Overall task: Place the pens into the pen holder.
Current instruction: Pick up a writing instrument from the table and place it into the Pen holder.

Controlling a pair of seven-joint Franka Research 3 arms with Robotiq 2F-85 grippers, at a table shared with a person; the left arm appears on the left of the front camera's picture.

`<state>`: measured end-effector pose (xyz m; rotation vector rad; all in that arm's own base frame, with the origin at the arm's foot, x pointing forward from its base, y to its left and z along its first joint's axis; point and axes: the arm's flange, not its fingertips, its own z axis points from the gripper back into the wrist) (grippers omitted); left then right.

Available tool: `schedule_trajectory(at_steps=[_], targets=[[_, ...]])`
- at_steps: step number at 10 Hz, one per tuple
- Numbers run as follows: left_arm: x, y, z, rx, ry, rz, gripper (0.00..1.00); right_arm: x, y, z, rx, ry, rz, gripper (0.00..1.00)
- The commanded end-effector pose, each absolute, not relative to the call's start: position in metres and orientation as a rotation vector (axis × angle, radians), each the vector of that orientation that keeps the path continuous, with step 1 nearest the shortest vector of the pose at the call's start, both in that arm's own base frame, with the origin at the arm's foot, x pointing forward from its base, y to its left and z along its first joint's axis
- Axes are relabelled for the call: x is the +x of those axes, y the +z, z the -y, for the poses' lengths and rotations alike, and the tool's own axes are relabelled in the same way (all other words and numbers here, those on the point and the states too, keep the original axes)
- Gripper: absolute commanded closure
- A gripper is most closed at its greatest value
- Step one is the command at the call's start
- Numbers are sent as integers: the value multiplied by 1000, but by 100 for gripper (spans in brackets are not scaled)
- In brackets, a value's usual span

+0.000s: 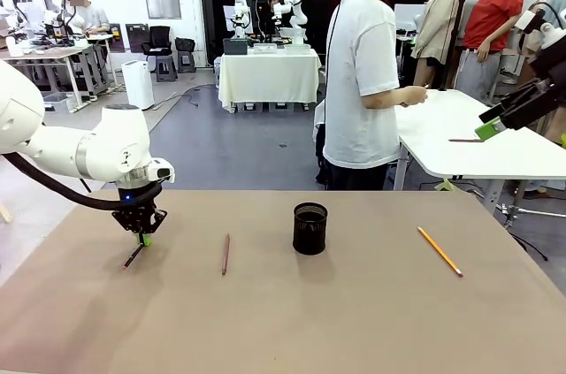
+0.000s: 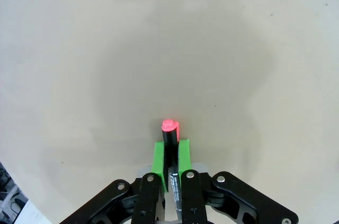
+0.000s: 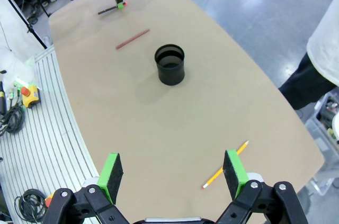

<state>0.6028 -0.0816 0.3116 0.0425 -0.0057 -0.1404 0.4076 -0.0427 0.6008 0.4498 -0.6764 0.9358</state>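
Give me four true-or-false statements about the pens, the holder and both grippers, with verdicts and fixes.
1. The left gripper is shut on the dark pink-tipped pen. True.
2. The black mesh pen holder already holds a pen. False: it stands upright and empty.
3. The yellow pencil lies on the table, on the robot's right of the holder. True.
4. The right gripper grips the reddish-brown pen. False: it is open and holds nothing; that pen lies on the table between the left gripper and the holder.

Left fingers (image 1: 145, 238) pinch the dark pen (image 1: 133, 257), well left of the upright pen holder (image 1: 309, 228)
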Motion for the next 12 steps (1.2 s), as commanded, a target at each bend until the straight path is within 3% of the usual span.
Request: schedule_trajectory(at_steps=[1, 5, 10, 11, 12], targets=[[598, 317, 77, 2, -151, -18, 100, 408, 601, 42, 461, 940, 687, 0], [585, 363, 74, -332, -249, 17, 100, 408, 601, 42, 461, 940, 687, 0], [572, 411, 114, -558, -465, 170, 100, 408, 601, 42, 461, 940, 687, 0], [574, 415, 125, -576, -514, 224, 100, 408, 601, 42, 461, 940, 687, 0], [571, 419, 140, -644, -561, 387, 100, 408, 601, 42, 461, 940, 687, 0]])
